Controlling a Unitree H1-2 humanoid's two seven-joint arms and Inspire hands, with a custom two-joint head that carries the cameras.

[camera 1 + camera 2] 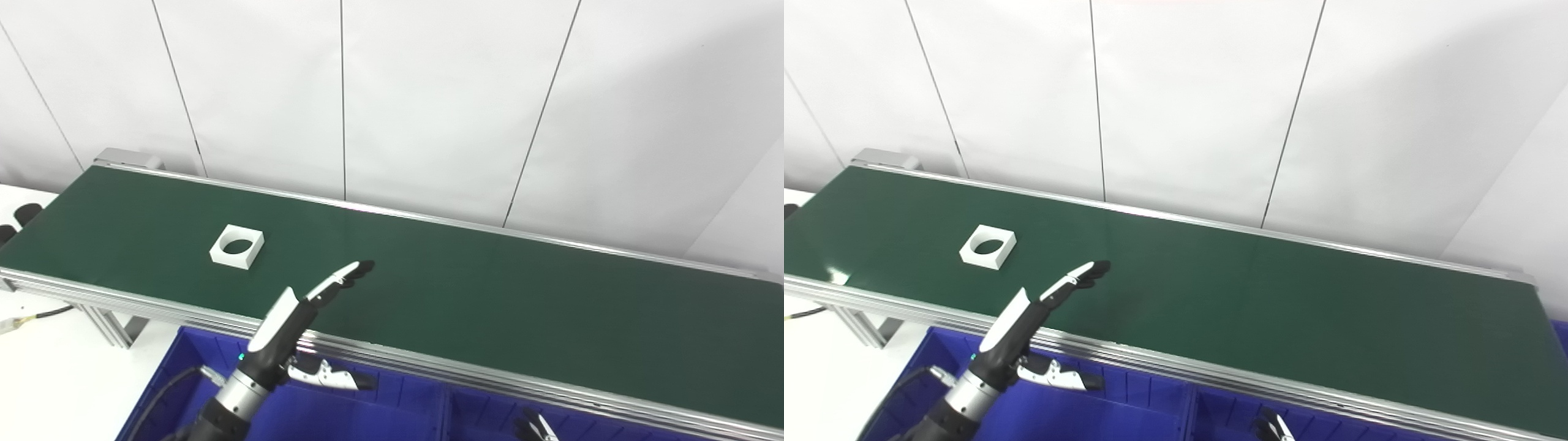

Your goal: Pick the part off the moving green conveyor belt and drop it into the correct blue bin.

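A white square part with a round hole (237, 246) lies flat on the left part of the green conveyor belt (459, 294). My left hand (300, 318) is open and empty, fingers stretched out over the belt's near edge, to the right of the part and apart from it; its thumb hangs over the blue bin. It also shows in the right eye view (1035, 315). Only the fingertips of my right hand (535, 427) show at the bottom edge, over the bins. The part also shows in the right eye view (988, 246).
Blue bins (404, 404) with a divider sit below the belt's near aluminium rail (429, 364). A white panelled wall stands behind the belt. A white table with a cable (37, 316) lies at the far left.
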